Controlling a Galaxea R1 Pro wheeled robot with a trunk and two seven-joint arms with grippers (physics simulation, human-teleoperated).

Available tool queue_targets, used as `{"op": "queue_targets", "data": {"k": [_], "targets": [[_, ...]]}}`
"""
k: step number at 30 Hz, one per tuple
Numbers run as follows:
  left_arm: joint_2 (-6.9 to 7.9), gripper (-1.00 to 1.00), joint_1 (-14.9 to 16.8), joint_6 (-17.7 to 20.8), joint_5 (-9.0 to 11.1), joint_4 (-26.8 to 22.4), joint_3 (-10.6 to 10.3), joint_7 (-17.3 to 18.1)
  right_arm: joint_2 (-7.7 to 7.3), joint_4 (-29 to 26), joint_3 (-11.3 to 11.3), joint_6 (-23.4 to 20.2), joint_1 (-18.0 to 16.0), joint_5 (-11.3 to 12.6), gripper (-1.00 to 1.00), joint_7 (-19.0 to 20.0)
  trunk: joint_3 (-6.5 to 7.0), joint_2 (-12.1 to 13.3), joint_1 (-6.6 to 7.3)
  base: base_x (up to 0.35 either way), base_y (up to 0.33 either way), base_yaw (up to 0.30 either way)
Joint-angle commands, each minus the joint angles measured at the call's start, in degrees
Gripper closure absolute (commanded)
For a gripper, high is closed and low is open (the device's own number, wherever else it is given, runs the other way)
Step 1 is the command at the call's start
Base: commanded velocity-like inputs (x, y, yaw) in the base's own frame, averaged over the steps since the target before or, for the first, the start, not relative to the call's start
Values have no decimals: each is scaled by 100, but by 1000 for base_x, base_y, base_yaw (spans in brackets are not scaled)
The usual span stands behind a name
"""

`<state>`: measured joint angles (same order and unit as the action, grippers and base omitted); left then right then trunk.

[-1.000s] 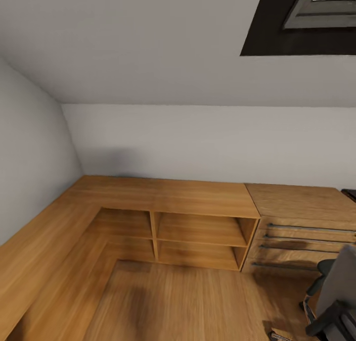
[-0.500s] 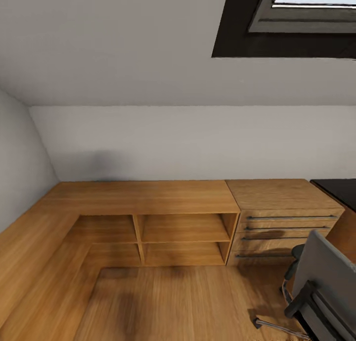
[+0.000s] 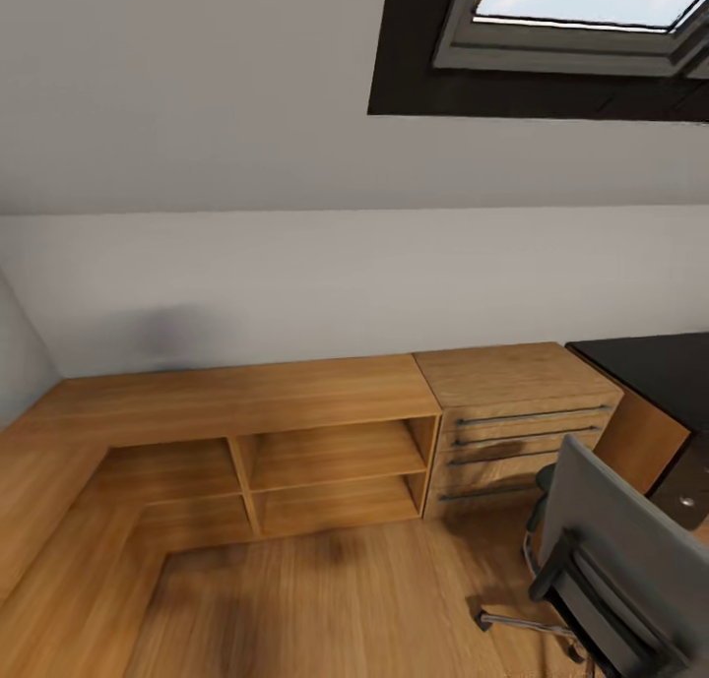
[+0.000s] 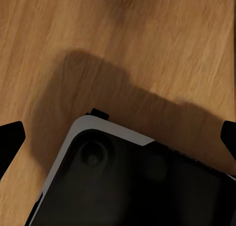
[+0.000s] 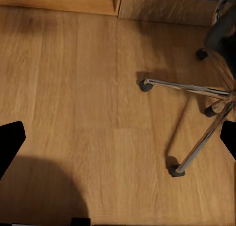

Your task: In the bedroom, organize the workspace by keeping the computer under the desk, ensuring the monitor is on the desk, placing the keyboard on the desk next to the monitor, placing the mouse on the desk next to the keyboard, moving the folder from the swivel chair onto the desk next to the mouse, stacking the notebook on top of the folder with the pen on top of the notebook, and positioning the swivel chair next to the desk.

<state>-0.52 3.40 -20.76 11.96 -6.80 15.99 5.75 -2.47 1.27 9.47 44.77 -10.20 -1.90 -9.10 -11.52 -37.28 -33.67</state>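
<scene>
The robot is on its way to the chair (image 3: 615,550) by the desk (image 3: 655,368) (both claws open, empty); next, roll closer.

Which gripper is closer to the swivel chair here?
Right. The right gripper looks down on the swivel chair base; the left gripper faces bare floor beside the robot's base.

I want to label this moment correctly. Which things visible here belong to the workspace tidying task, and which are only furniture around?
Belong to the task:
- swivel chair, with its chrome base
- desk, its black top at the edge of view

Only around:
- wooden shelf unit
- wooden chest of drawers
- skylight window
- wooden floor
</scene>
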Motion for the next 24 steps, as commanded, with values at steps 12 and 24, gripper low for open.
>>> {"op": "queue_targets", "data": {"k": [12, 24], "targets": [[-1, -100, 3, -7, 60, 3, 27, 58, 1, 14, 46, 14, -8, -21, -100, -57, -9, -8, -2, 0, 0, -253], [-1, -100, 3, -7, 60, 3, 27, 58, 1, 14, 46, 14, -6, -21, -100, -57, -9, -8, -2, 0, 0, -254]]}}
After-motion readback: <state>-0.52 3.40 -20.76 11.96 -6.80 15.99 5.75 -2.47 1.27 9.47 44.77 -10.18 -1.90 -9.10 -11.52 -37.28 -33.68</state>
